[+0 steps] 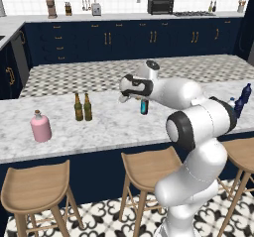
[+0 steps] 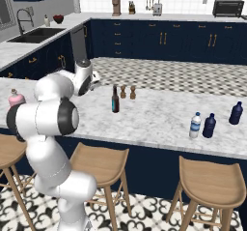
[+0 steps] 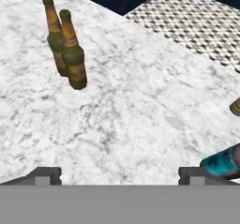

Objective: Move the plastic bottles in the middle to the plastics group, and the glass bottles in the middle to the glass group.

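Gripper (image 3: 119, 174): jaws apart, holding nothing, above marble counter (image 1: 114, 127). Teal bottle (image 1: 144, 105): upright just beside it. Two brown beer bottles (image 1: 83, 107): side by side, farther left. Water bottle (image 2: 195, 125): beside navy bottle (image 2: 209, 125), counter's right end

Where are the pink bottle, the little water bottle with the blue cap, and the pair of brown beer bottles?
pink bottle (image 1: 41, 128): left base view, on its round body.
water bottle (image 2: 195, 127): right base view, on its blue label band.
brown beer bottles (image 3: 74, 59): hand view, on the nearer bottle's label.
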